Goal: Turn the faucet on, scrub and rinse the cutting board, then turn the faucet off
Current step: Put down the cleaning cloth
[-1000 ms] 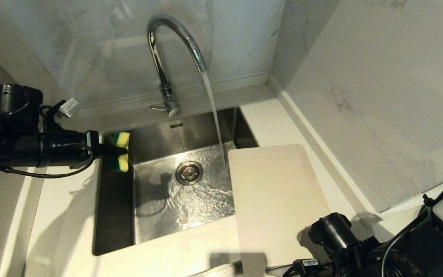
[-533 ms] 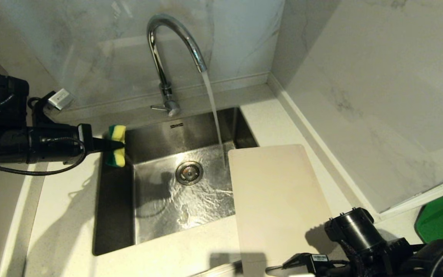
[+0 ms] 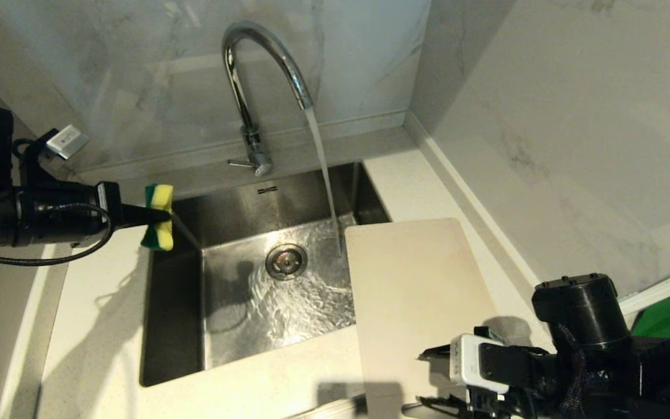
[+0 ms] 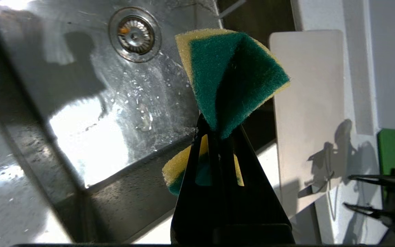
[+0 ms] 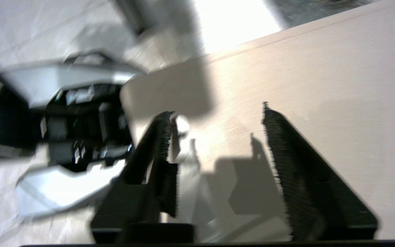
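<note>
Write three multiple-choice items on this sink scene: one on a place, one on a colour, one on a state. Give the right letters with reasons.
1. Where does the cutting board lie?
A. Flat in the sink basin
B. On the counter to the right of the sink, its left edge over the basin
C. Propped against the wall

2. What colours is the sponge?
A. Pink and white
B. Yellow and green
C. All blue

3. What is the faucet doing?
A. Running
B. Off and dry
C. Dripping only

Answers:
1 B: the board rests flat on the counter, with its left edge overhanging the basin.
2 B: a yellow body with a green scrub face shows in the left gripper, which is shut on it.
3 A: a steady stream of water falls into the basin.
</note>
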You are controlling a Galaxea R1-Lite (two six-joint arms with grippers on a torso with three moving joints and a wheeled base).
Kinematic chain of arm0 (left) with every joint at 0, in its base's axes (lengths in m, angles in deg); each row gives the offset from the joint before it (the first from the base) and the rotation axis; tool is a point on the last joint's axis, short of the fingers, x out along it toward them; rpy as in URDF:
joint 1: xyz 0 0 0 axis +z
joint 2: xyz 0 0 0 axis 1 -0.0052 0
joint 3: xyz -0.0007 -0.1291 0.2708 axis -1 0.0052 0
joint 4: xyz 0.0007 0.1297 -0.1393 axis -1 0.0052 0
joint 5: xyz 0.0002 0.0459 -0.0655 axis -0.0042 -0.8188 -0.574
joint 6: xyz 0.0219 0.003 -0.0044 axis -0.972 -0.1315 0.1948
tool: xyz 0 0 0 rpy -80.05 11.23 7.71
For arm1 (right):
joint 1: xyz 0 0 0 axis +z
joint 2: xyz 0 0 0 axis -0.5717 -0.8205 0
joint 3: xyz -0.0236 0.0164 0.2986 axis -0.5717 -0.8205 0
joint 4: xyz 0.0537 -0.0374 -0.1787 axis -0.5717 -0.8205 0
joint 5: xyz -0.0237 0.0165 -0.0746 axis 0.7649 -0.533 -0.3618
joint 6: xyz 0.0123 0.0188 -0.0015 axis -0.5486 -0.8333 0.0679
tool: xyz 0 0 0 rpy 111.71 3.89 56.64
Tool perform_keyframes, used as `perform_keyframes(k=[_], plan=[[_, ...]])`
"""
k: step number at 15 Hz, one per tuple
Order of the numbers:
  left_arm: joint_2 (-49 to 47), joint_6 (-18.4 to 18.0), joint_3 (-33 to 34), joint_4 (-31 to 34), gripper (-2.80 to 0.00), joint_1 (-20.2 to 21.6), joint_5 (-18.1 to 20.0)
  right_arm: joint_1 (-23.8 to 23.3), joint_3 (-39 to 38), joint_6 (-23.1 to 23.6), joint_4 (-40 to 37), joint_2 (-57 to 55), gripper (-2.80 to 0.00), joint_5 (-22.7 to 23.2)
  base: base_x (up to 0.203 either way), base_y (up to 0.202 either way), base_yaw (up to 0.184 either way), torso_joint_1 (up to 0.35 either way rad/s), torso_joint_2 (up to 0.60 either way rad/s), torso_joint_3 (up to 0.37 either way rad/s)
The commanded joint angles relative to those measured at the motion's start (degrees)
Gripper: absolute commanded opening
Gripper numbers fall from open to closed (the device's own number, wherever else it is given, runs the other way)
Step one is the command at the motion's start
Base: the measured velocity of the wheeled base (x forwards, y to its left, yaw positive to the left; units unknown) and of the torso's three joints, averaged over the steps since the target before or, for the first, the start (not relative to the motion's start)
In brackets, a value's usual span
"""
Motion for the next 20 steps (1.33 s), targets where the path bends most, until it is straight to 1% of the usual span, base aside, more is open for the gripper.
perform_keyframes(k=[1, 2, 4, 5, 7, 8, 9, 11, 14, 17, 20], plan=[[2.05, 0.05, 0.03, 0.95, -2.80, 0.00, -0.55, -0.18, 0.76, -6.61, 3.98, 2.11, -2.80, 0.07, 0.000, 0.000, 0.000, 0.000, 0.00, 0.000], [2.47, 0.05, -0.14, 1.48, -2.80, -0.01, -0.73, -0.34, 1.46, -10.26, 6.49, 2.59, -2.80, -0.08, 0.000, 0.000, 0.000, 0.000, 0.00, 0.000], [2.48, -0.09, -0.32, 1.58, -2.80, -0.17, -2.61, -0.61, 2.32, -18.28, 12.52, 2.81, -2.80, -0.38, 0.000, 0.000, 0.000, 0.000, 0.00, 0.000], [2.48, -0.13, -0.24, 1.64, -2.80, -0.42, -3.50, -0.68, 2.42, -22.67, 16.13, 2.96, -2.80, -1.32, 0.000, 0.000, 0.000, 0.000, 0.00, 0.000], [2.57, -0.13, -0.32, 1.76, -2.80, -0.54, -4.25, -0.76, 2.43, -32.83, 21.71, 4.51, -2.80, -5.43, 0.000, 0.000, 0.000, 0.000, 0.00, 0.000], [2.57, -0.19, -0.32, 1.91, -2.80, -0.79, -4.43, -1.05, 2.49, -36.85, 23.24, 6.04, -2.80, -7.13, 0.000, 0.000, 0.000, 0.000, 0.00, 0.000], [2.57, -0.19, -0.32, 1.85, -2.80, -1.14, -5.23, -2.19, 2.63, -38.94, 24.01, 7.90, -2.80, -7.96, 0.000, 0.000, 0.000, 0.000, 0.00, 0.000], [2.48, -0.22, -0.32, 1.85, -2.80, -1.89, -6.09, -5.50, 2.73, -40.21, 24.38, 10.43, -2.80, -8.19, 0.000, 0.000, 0.000, 0.000, 0.00, 0.000], [2.21, -0.22, -0.23, 1.85, -2.80, -2.13, -6.54, -6.28, 2.72, -40.28, 24.38, 14.02, -2.80, -8.46, 0.000, 0.000, 0.000, 0.000, 0.00, 0.000], [2.21, -0.22, -0.15, 1.85, -2.80, -2.11, -6.63, -11.08, 2.73, -41.15, 24.25, 17.30, -2.80, -7.99, 0.000, 0.000, 0.000, 0.000, 0.00, 0.000], [2.30, -0.22, -0.23, 1.85, -2.80, -2.20, -6.72, -12.50, 2.88, -43.40, 23.93, 20.33, -2.80, -7.88, 0.000, 0.000, 0.000, 0.000, 0.00, 0.000]])
